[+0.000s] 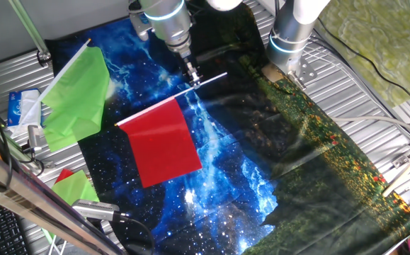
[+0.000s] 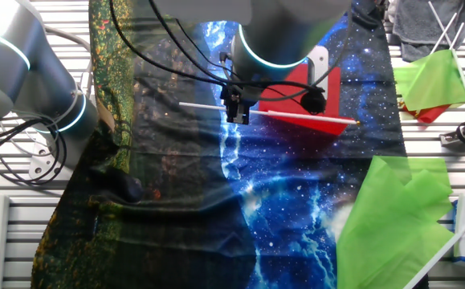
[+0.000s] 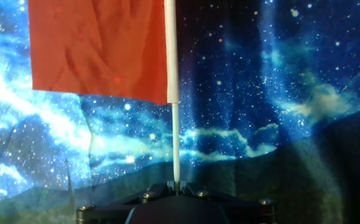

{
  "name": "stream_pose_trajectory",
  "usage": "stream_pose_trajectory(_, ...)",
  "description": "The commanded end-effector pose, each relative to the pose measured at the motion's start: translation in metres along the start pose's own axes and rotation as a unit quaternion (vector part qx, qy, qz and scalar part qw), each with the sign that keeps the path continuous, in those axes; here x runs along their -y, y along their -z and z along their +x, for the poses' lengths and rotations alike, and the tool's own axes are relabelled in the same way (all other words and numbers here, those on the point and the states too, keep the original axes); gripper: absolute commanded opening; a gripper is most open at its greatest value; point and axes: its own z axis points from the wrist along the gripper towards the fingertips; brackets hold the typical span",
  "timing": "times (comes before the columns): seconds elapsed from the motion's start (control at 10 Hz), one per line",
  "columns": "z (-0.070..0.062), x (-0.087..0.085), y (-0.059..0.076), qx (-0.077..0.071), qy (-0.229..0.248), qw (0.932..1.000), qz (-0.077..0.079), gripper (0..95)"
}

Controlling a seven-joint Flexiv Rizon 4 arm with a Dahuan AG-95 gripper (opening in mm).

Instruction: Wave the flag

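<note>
The flag (image 1: 163, 142) is a plain red sheet on a thin white stick, held well above the starry blue cloth. My gripper (image 1: 192, 77) is shut on the bare part of its stick, near the cloth's far side. In the other fixed view the stick (image 2: 296, 117) runs level out of the gripper (image 2: 237, 112), and the arm hides much of the red sheet (image 2: 322, 87). The hand view looks along the stick (image 3: 175, 143) to the red sheet (image 3: 99, 50) at upper left, with the gripper (image 3: 176, 186) closed partway along the stick's bare part.
A larger light-green flag (image 1: 77, 99) on a white stick lies at the left of the cloth. A small green-and-red flag (image 1: 73, 185) lies near the front left corner. The arm's base (image 1: 289, 35) stands at the back right. Cables and metal slats surround the cloth.
</note>
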Motion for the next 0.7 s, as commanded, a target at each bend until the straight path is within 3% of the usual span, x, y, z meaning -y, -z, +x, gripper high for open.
stream_pose_trajectory(0.1, 0.0041, 0.0001, 0.0012, 0.004, -0.001, 1.0000, 0.003, 0.0)
stream_pose_trajectory(0.3, 0.0041, 0.0001, 0.0012, 0.016, -0.002, 0.9998, 0.008, 0.0)
stream_pose_trajectory(0.7, 0.0041, 0.0001, 0.0012, 0.045, -0.006, 0.9989, 0.006, 0.0)
